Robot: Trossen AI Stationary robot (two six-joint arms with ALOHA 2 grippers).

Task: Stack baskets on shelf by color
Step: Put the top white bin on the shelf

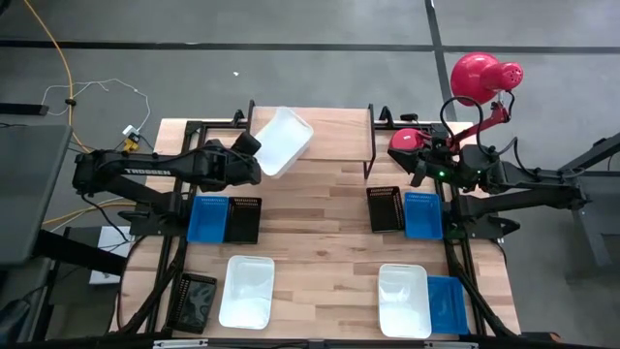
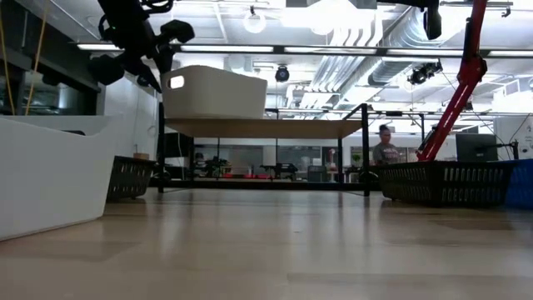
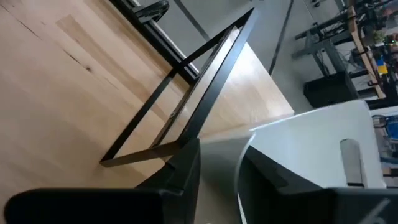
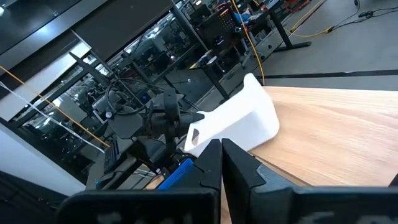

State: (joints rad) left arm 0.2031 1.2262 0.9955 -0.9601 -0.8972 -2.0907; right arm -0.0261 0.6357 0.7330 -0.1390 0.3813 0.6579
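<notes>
The left gripper (image 1: 254, 145) is at the left end of the shelf (image 1: 339, 131), its fingers straddling the rim of a white basket (image 1: 284, 141) that sits on the shelf top, turned a little askew in the high view. In the left wrist view the fingers (image 3: 186, 171) stand slightly apart with the basket wall between them, but whether they are pressing it or have just let go is hard to tell from here. The low view shows the basket resting level on the plank.

The step in hand looks like releasing this basket. To do it well, the left gripper should open enough to clear the rim on both sides, then lift straight up before pulling back, so it does not drag the basket toward the shelf edge or twist it further.

The right gripper (image 4: 221, 152) is closed and empty, waiting near the shelf's right end. Other white, blue (image 1: 206, 217) and black (image 1: 243, 218) baskets lie on the table (image 1: 320, 262), not yet stacked.
</notes>
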